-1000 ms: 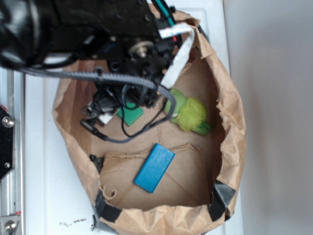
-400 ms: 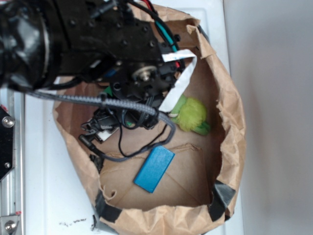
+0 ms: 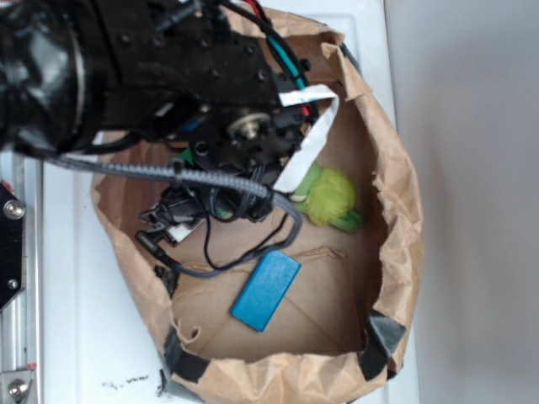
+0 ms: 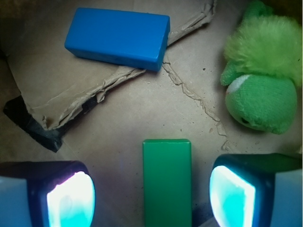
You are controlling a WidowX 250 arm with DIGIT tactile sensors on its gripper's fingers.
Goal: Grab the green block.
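In the wrist view the green block [image 4: 167,182] lies flat on the brown paper between my two glowing fingers, one pad [image 4: 71,201] on its left and one on its right, with a gap on each side. My gripper [image 4: 151,201] is open and touches nothing. In the exterior view the black arm hides the green block; the gripper [image 3: 181,215] is low inside the paper bag [image 3: 396,219].
A blue rectangular block [image 4: 118,37] [image 3: 266,289] lies on the bag floor beyond the green one. A fuzzy yellow-green plush toy [image 4: 262,90] [image 3: 330,198] sits to the right. Torn paper folds and black tape [image 4: 33,125] mark the floor. Cables [image 3: 210,252] hang around the gripper.
From one second ago the arm moved over the green block, which showed then and is now covered in the exterior view. Nothing differs over the last 0.4 s.
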